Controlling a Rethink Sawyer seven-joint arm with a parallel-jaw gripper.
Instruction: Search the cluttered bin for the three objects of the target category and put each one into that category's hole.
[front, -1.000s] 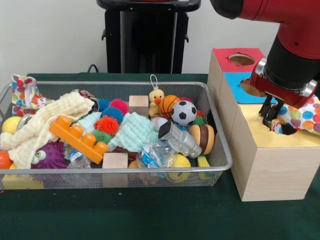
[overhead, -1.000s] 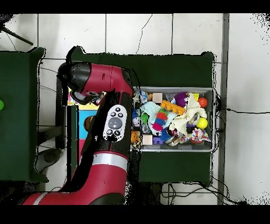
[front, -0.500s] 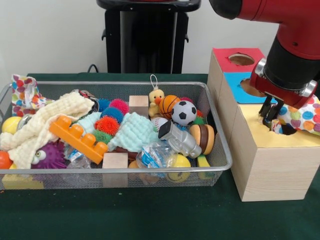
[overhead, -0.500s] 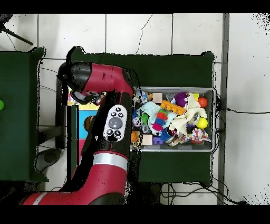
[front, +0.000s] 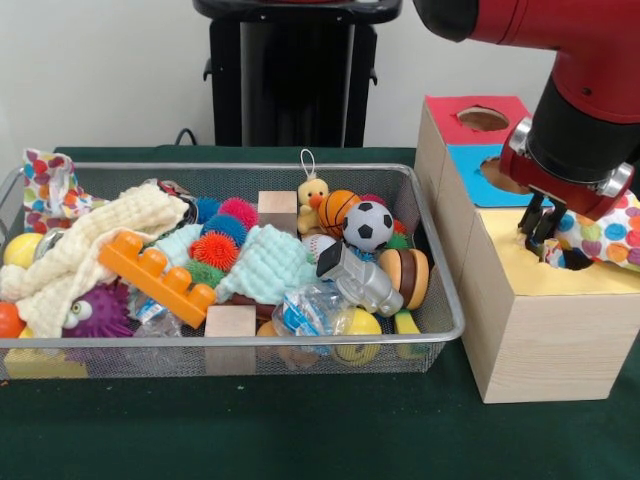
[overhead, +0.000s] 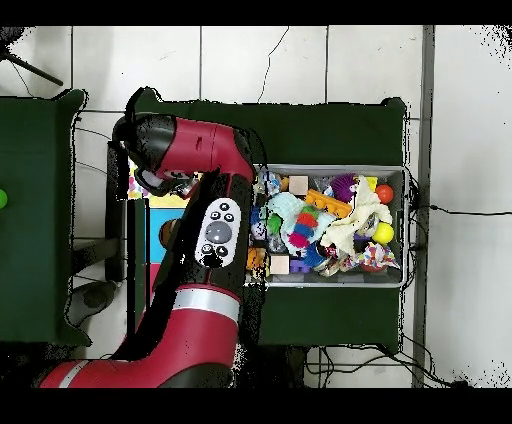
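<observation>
Right now the gripper (front: 541, 230) hangs directly over the hole (front: 572, 258) in the yellow top of the wooden sorting box (front: 530, 330), its fingers (front: 533, 222) drawn narrow and close together. A polka-dot cloth (front: 605, 232) lies draped across that yellow top on the far side of the hole from the wire bin (front: 440, 300), with its edge reaching the hole's rim. The fingers stand just beside that edge, but whether they pinch it or have let go cannot be told from the front view, and the overhead view hides the gripper under the arm (overhead: 205, 235).

Judging by this, one cloth item is at the hole but not yet inside it; most of it sits on the box top. The blue hole (front: 500, 175) and red hole (front: 483, 118), further from the bin's near corner, look empty of anything visible.

Left in the bin are other cloths that may belong to the same category: a second polka-dot cloth (front: 45, 185) hung over the bin's end farthest from the box, a cream knitted cloth (front: 95, 240) beside it, and a mint cloth (front: 265, 262) in the bin's middle. How many items have already dropped into the box cannot be seen.
</observation>
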